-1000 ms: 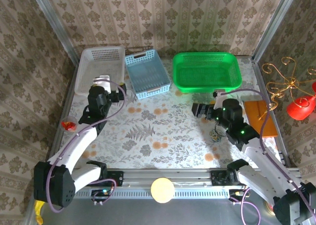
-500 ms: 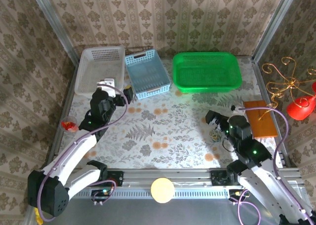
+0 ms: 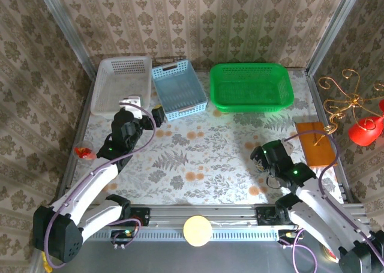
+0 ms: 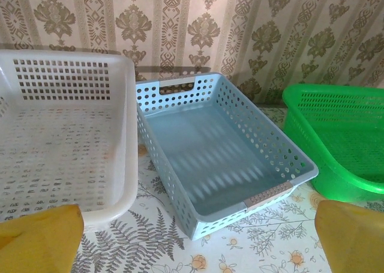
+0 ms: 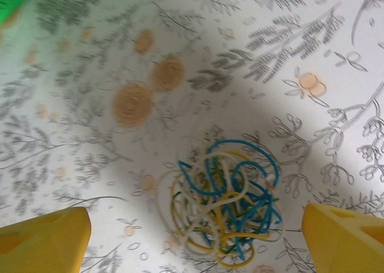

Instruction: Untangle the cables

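Hovering my right tool over the cables, fingers wide, nothing held; tangle sits btwn them on tabletop, twd near-right corner. Left tool wide too, empty, facing blue basket at far edge.

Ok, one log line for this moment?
right gripper: open, over cables | left gripper: open, facing blue basket | cables: tangled, not held

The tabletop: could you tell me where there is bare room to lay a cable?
The widest bare patch of table is central, bordered by the blue basket, the green basket and the right gripper. It is crowded at the right: that gripper hovers over the tangled cables beside the orange board.
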Tool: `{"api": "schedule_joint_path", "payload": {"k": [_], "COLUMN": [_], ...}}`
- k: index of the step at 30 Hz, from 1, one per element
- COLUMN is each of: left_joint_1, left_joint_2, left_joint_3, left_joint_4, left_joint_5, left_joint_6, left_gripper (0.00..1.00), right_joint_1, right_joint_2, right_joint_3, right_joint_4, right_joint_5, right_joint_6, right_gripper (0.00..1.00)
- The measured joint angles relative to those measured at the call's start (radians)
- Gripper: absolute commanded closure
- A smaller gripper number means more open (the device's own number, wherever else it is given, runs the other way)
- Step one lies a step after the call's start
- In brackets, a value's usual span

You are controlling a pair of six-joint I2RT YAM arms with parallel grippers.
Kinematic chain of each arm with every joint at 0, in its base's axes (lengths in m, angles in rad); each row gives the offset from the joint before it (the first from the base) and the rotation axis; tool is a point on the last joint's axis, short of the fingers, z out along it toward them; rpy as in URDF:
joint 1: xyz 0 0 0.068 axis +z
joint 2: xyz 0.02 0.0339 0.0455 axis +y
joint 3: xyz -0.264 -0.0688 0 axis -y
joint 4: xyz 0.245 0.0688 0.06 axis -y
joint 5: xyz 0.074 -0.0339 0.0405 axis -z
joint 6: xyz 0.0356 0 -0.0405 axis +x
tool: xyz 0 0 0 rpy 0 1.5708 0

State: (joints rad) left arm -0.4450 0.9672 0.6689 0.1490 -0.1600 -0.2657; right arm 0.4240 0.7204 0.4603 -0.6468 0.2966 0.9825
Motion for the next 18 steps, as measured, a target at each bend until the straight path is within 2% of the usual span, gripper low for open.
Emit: {"api": "schedule_joint_path", "payload": {"k": [4,10,13,18], "left_joint_1": [-0.029,-0.040,-0.040,-0.040], "left_joint_2": [0.006,0.014,0.013,-0.032], "left_joint_3": [0.000,0.000,0.000,0.000], "left_joint_4": [0.000,-0.001,-0.006,-0.058], "left_joint_5": [0.006,0.008,0.005,-0.016], "left_joint_6": [-0.019,-0.027,-0.028,-0.028], "left_gripper": [0.00,0.00,0.00,0.00], "right_joint_1": [0.008,0.090,0.160,0.312], "right_joint_2": [0.118,0.358,0.537,0.844], "right_joint_3": [-0.005,0.050,0.169,0.471], "right_joint_4": [0.054,0.230,0.316,0.432], "right_joint_5": [-0.016,-0.102,-0.153,-0.225], "right_joint_6": [0.030,0.042,0.042,0.016], "right_gripper": [0.09,0.10,0.10,0.11]}}
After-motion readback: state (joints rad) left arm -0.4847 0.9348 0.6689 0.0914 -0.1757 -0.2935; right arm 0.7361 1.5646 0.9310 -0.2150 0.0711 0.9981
